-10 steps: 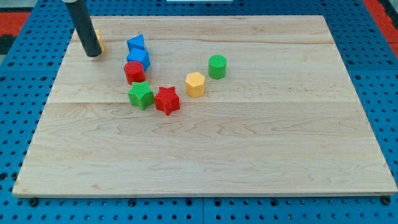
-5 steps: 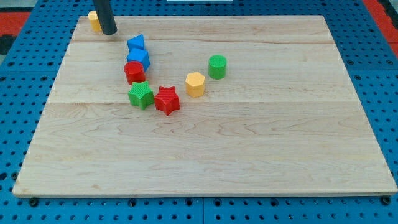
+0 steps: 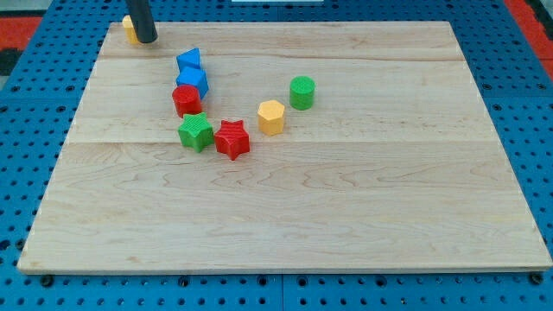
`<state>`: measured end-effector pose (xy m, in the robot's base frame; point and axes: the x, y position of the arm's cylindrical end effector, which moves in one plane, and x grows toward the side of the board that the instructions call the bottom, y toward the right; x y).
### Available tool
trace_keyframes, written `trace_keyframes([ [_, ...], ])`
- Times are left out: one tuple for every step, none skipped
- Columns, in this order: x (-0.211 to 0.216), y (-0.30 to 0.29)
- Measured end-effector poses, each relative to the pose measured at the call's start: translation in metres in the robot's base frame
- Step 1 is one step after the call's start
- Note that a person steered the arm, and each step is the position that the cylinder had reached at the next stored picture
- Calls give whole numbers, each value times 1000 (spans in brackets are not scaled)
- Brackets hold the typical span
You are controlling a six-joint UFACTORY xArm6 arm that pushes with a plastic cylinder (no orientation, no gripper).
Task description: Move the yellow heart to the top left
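Note:
The yellow heart (image 3: 129, 28) lies at the board's top left corner, partly hidden behind my rod. My tip (image 3: 146, 40) stands on the board just to the right of it and touches it or nearly does. The other blocks lie lower and to the right, apart from my tip.
A blue block (image 3: 188, 60) and a second blue block (image 3: 193, 80) lie below right of my tip, then a red cylinder (image 3: 186, 100), a green star (image 3: 196, 132), a red star (image 3: 232, 138), a yellow hexagon (image 3: 271, 117) and a green cylinder (image 3: 301, 92). The wooden board (image 3: 346, 216) sits on blue pegboard.
My tip has moved up the view and slightly right, pushing the yellow heart from the upper left area up into the top left corner. The other blocks have not moved.

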<state>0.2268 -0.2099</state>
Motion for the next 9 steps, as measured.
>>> trace_keyframes([
  [-9,0],
  [-19,0],
  [-28,0],
  [-31,-2],
  [-31,-2],
  [-30,-2],
  [-33,11],
  [-35,13],
  [-4,-14],
])
